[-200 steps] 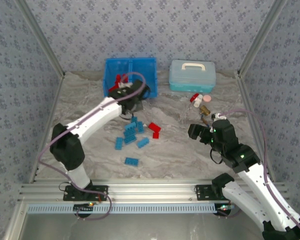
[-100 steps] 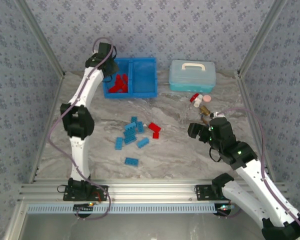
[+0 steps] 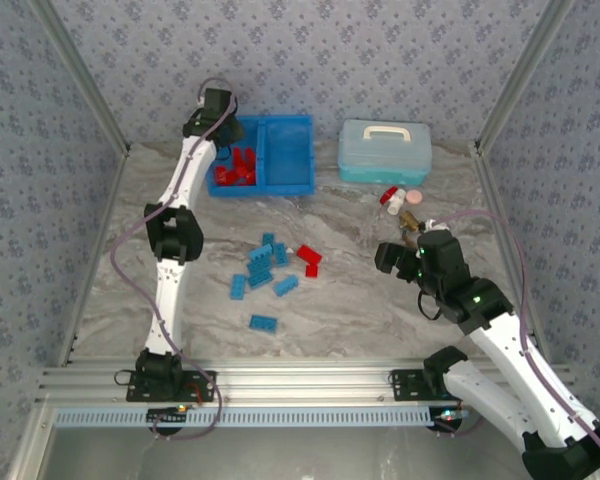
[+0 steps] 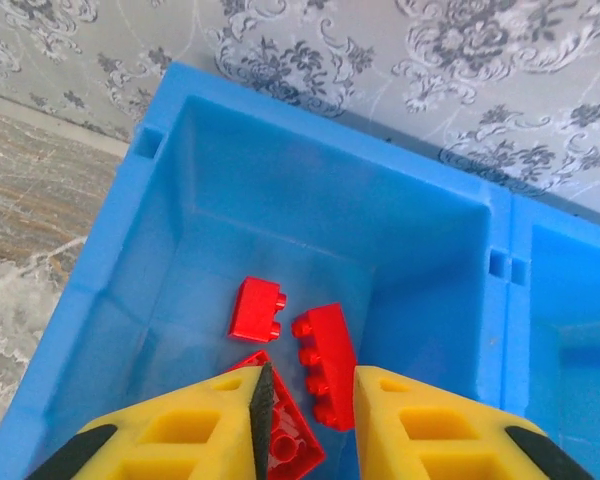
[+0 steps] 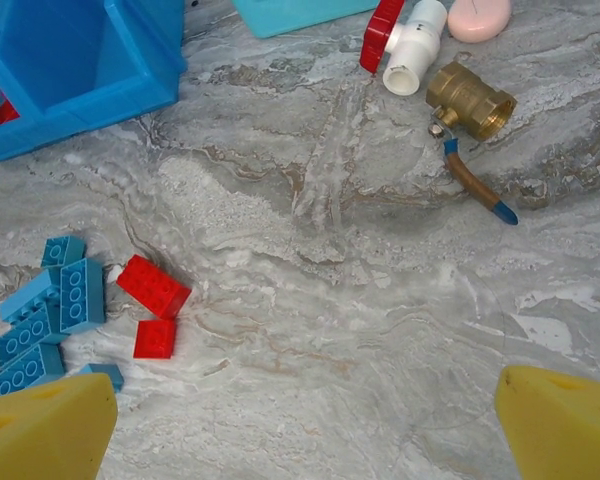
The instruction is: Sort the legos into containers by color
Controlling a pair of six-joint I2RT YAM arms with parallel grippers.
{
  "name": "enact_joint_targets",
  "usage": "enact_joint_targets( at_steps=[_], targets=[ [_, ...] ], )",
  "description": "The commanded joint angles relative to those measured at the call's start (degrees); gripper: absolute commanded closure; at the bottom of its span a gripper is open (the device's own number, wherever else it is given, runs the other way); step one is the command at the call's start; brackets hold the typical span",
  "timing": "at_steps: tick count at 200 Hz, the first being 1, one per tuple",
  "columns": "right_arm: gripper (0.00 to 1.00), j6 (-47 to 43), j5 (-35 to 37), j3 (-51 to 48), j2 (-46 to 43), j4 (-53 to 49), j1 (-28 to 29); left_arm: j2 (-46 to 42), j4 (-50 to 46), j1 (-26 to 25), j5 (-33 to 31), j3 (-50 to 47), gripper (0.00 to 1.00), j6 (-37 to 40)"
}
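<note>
**Desk:** What is your left hand doing in this shot?

**Arm:** My left gripper (image 4: 308, 388) hangs over the left compartment (image 4: 280, 190) of the blue bin (image 3: 302, 186). Its yellow fingers (image 4: 195, 425) are parted by a narrow gap, with nothing pinched between them. One red brick (image 4: 288, 442) lies just under the left finger, and I cannot tell whether they touch. Two more red bricks (image 4: 257, 309) rest on the compartment floor beyond.

**Desk:** And the other hand?

**Arm:** My right gripper (image 5: 300, 420) hovers with its fingers spread wide and nothing in them. It is above the bare table (image 5: 380, 300), near a brass valve (image 5: 470, 100) and well apart from the bin.

**Desk:** Where does the sorting stand?

**Arm:** Partway, I judge, at the drop-off of a red. A pair of red legos (image 5: 153, 287) lies close together on the table, just beside the cluster of blue bricks (image 5: 70, 295). A lone blue brick (image 3: 263, 322) sits nearer my bases. I see no bricks in the right compartment (image 4: 570, 300).

**Desk:** What does the next move call for?

**Arm:** I need to lift clear of the bin wall and swing to the pile. Then I come down over one red with the fingers opened wider, straddling it without shoving its neighbour. The blues go right of the divider.
</note>
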Motion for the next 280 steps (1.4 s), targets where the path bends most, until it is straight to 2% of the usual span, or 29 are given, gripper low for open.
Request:
enact_joint_targets(
  at_steps=[1, 23, 42, 59, 93, 122, 143, 173, 192, 224, 251, 280],
  targets=[
    [0.00, -0.81, 1.01, 1.61, -0.31, -1.03, -0.37, -2.35, 0.96, 0.27, 3.41, 0.36, 0.71, 0.47],
    [0.00, -0.23, 0.46, 1.18, -0.40, -0.69, -0.41, -7.18, -1.89, -1.04, 4.16, -0.68, 0.67, -0.48],
    [0.00, 0.28, -0.06, 0.98, -0.83, -0.52, -0.41, -14.42, -3.73, -3.10, 3.62, -6.84, 0.64, -2.00],
    [0.00, 0.47, -0.32, 0.81, -1.65, -0.83, -0.42, -23.94, -0.79, -5.86, 2.28, -19.70, 0.62, -2.73],
    [0.00, 0.42, -0.07, 0.84, -3.50, -2.10, -0.40, -44.42, 12.31, -13.67, -2.24, -48.89, 0.59, -3.71],
    [0.00, 0.51, 0.25, 0.89, -4.70, -2.88, -0.37, -56.96, 15.45, -22.68, -7.57, -65.69, 0.57, -4.40],
    [0.00, 0.85, 0.24, 0.54, -5.23, -2.58, -0.42, -61.84, 16.16, -30.04, -11.18, -74.52, 0.55, -5.85],
    [0.00, 1.36, -0.49, 0.05, -5.28, -2.28, -0.36, -61.30, 11.42, -38.82, -16.67, -80.03, 0.54, -11.88],
    [0.00, 1.75, -0.73, -0.25, -5.33, -2.17, -0.41, -57.55, 11.75, -42.16, -16.73, -81.55, 0.52, -14.65],
    [0.00, 1.88, -0.95, -0.29, -5.54, -2.58, -0.42, -47.04, 9.94, -43.85, -12.28, -78.31, 0.47, -15.25],
    [0.00, 1.72, -0.21, -0.53, -6.37, -3.51, -0.42, -40.05, 3.49, -43.87, -14.67, -73.49, 0.41, -15.51],
    [0.00, 1.87, -0.22, -1.43, -6.69, -2.46, -0.42, -35.02, 5.02, -43.90, -10.70, -71.39, 0.39, -12.75]
  ],
)
